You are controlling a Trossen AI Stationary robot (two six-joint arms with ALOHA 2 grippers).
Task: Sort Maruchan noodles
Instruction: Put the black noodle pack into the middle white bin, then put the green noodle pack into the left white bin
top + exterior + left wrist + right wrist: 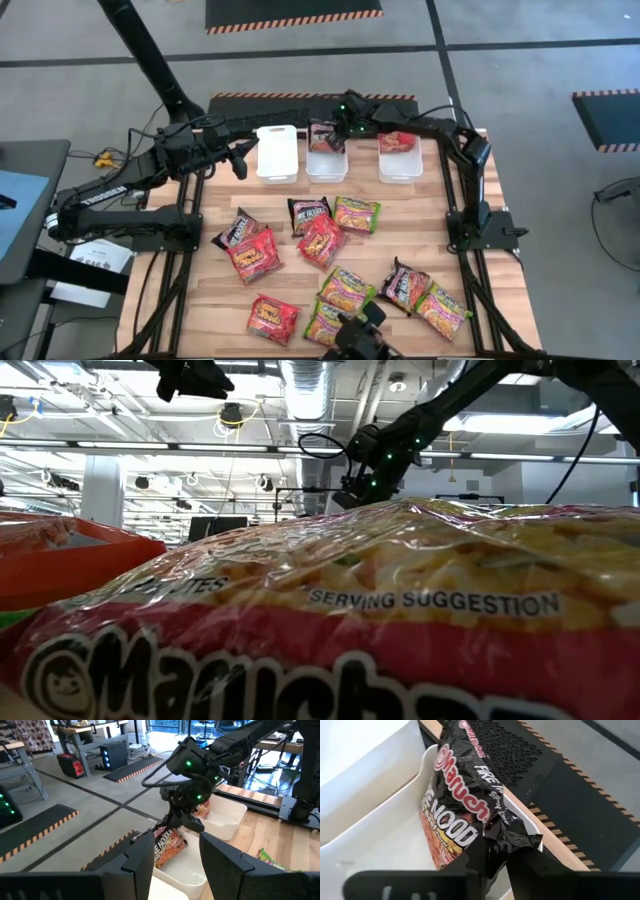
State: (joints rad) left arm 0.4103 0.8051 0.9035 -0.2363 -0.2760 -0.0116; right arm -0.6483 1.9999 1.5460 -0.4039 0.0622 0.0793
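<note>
The wooden table [300, 290] fills the high view, and along its far edge sit 3 white trays: the left tray [277, 152], the middle tray [326, 166] and the right tray [400, 166], which already has a red packet [397, 142] lying in it. Scattered across the near half of the table are the loose Maruchan noodles [320, 240], red, green-yellow and dark ones, some overlapping. The left gripper [238, 159] waits just beside the left tray, fingers parted, nothing between them. Over the middle tray, the right gripper [496, 865] has its fingers pinched narrowly on the crumpled corner of a dark packet [462, 800]. That packet hangs tilted, its lower end inside the middle tray, leaning on the far wall.
</note>
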